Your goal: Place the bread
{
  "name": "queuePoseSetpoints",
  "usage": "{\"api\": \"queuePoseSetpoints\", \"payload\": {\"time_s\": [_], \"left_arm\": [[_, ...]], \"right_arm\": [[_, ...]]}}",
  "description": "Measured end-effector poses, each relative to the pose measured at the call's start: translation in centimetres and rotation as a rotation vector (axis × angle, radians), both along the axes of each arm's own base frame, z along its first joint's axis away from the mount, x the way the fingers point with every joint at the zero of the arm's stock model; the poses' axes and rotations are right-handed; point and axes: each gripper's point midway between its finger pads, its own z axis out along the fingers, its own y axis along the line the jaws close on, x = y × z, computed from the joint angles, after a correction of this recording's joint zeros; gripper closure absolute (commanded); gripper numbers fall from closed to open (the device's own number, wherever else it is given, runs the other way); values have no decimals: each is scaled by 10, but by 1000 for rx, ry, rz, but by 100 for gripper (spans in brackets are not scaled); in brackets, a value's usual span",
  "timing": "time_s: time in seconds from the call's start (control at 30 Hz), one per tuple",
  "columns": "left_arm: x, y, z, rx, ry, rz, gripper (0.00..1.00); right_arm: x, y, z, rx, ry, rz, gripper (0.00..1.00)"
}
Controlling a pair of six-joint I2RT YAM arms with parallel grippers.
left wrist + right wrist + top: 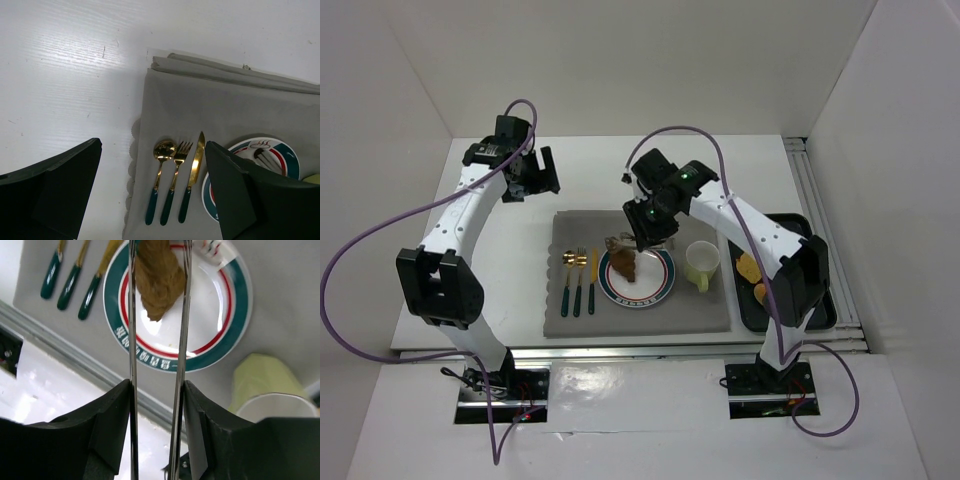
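The brown piece of bread sits between the tips of metal tongs, over the left part of the white plate with a green and red rim. I cannot tell whether it rests on the plate. My right gripper is opening, with both arms of the tongs still between its fingers. From above, the bread lies over the plate, with the right gripper just behind it. My left gripper is open and empty, raised off the mat's back left corner; it also shows in the left wrist view.
A grey mat carries the plate, a spoon, fork and knife with gold tops and green handles, and a pale yellow cup. A black tray with yellow food pieces stands at the right.
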Motion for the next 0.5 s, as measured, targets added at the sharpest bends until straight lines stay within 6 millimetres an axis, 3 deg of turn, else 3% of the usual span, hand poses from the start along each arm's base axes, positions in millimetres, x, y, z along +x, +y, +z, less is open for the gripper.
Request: {"api": "queuePoseSetpoints", "payload": {"time_s": [0.2, 0.3, 0.43, 0.5], "left_arm": [[0, 0, 0, -1, 0, 0, 2], [0, 0, -1, -1, 2, -1, 2], [0, -1, -1, -4, 2, -3, 2], [1, -1, -1, -4, 2, -4, 2]], "right_arm": [[34, -4, 50, 35, -157, -56, 46], [44, -14, 61, 40, -190, -92, 46], [63, -41, 63, -22, -238, -206, 49], [74, -69, 65, -68, -273, -325, 53]]}}
